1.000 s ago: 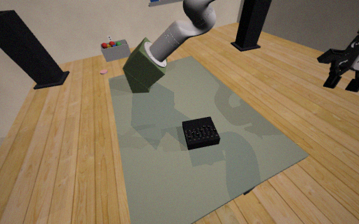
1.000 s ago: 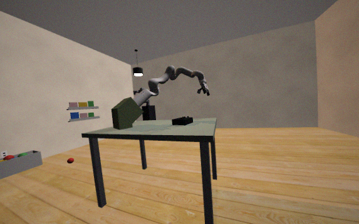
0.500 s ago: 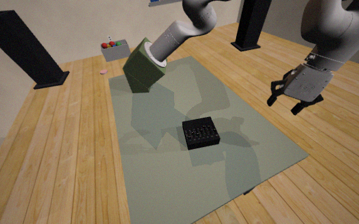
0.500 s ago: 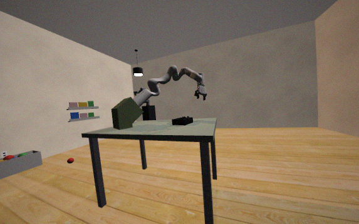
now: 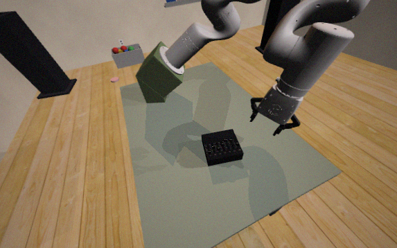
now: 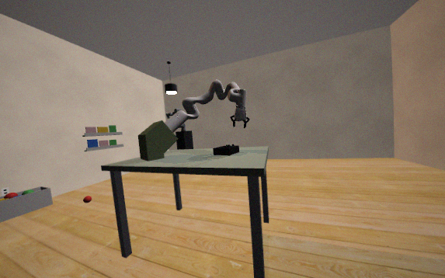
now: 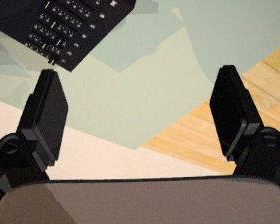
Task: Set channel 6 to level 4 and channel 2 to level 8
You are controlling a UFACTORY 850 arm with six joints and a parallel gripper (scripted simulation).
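The lighting desk (image 5: 222, 147) (image 6: 226, 150) (image 7: 64, 10) is a small black box with rows of faders. It stands flat on the grey-green table (image 5: 172, 204) (image 6: 192, 163) (image 7: 164, 70) near the middle. The fader levels are too small to read. My gripper (image 5: 275, 122) (image 6: 239, 123) (image 7: 138, 85) is open and empty. It hangs high above the table, to the right of the desk and apart from it. In the wrist view the desk lies at the top left, beyond the left finger.
The arm's green base block (image 5: 159, 74) (image 6: 154, 140) stands tilted at the table's back left. The table's right edge (image 5: 324, 163) is near the gripper. A grey bin of coloured balls (image 5: 127, 55) (image 6: 14, 202) and a pink disc (image 5: 114, 80) lie on the floor.
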